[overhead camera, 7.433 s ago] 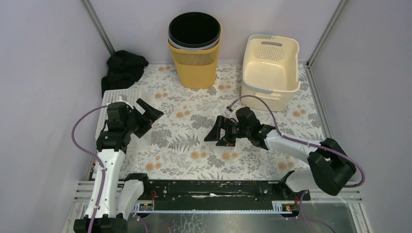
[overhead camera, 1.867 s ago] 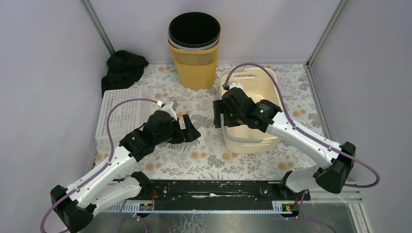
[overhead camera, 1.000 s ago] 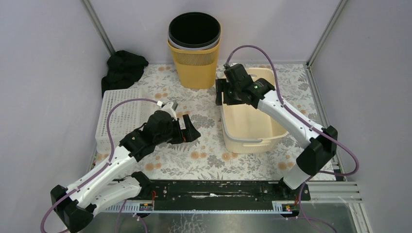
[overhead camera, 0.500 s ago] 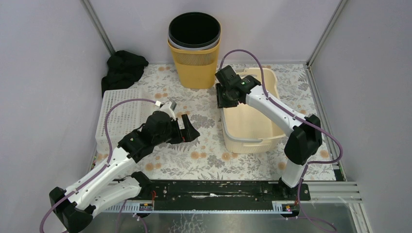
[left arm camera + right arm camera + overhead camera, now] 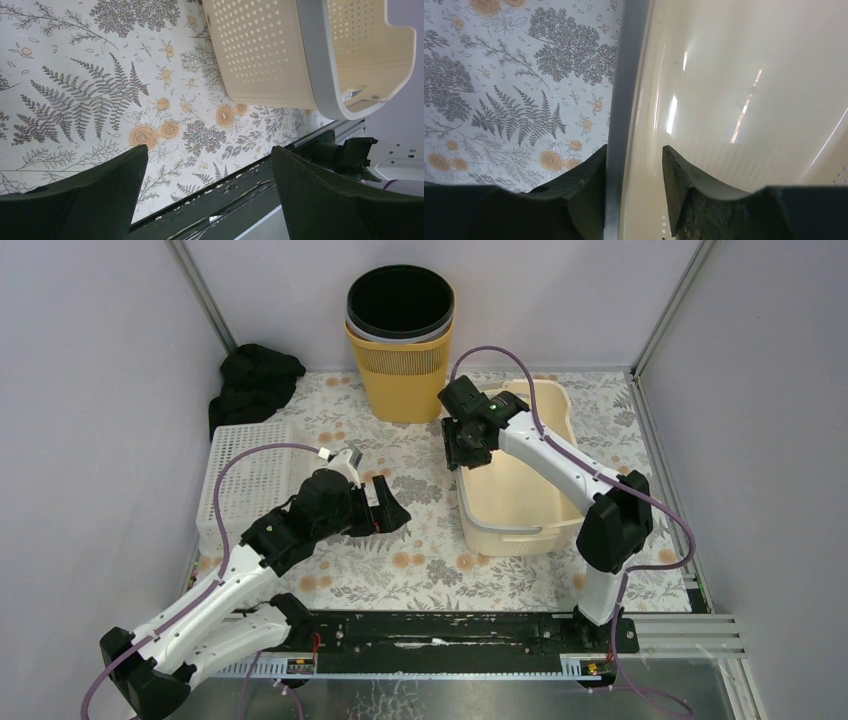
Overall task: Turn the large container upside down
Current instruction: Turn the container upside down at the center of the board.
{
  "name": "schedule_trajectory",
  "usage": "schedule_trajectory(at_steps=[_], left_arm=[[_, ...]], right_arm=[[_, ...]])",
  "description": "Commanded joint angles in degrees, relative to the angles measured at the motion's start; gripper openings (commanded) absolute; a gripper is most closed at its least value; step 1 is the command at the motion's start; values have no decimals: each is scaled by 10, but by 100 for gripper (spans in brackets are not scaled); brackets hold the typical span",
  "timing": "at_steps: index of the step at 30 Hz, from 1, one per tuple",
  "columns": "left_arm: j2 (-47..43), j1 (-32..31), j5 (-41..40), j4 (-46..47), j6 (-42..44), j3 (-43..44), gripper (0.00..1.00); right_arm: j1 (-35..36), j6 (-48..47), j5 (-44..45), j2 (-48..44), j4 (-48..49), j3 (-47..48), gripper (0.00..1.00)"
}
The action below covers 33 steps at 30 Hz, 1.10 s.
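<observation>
The large container (image 5: pixel 515 490) is a cream perforated basket with a grey rim, standing upright and open at the right of the floral table. My right gripper (image 5: pixel 466 445) straddles its left rim near the far corner. In the right wrist view one finger (image 5: pixel 584 175) presses the grey rim (image 5: pixel 629 60) from outside and the other is inside not yet against the wall, so the right gripper (image 5: pixel 634 150) is still closing on the rim. My left gripper (image 5: pixel 385 505) hovers wide open left of the container, holding nothing. In the left wrist view the left gripper (image 5: pixel 207 150) frames bare table, the container (image 5: pixel 260 55) above.
A yellow bin with a black liner (image 5: pixel 400 340) stands at the back, close to the right gripper. A white perforated tray (image 5: pixel 245 475) lies along the left wall, with black cloth (image 5: pixel 255 380) behind it. The black base rail (image 5: pixel 440 630) runs along the near edge.
The container sits nearer and more central than at first. Over the last second my right gripper slid a little down the left rim and its jaws narrowed onto it. The left arm barely moved.
</observation>
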Motion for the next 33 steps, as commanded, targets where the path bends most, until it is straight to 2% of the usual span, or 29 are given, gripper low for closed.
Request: schedule_trajectory(at_steps=[1, 7, 16, 23, 33], left_arm=[[-10, -2, -11, -6, 11, 5, 100], [-18, -3, -14, -10, 10, 3, 100], [-32, -3, -19, -16, 8, -3, 100], [-43, -3, -23, -19, 4, -10, 100], [-49, -2, -33, -27, 2, -7, 100]], right_arm=[[7, -10, 12, 14, -47, 40, 48], [14, -13, 13, 32, -72, 64, 38], [18, -17, 6, 48, -89, 68, 33], [18, -15, -31, 46, -80, 68, 1], [18, 3, -97, -2, -51, 82, 0]])
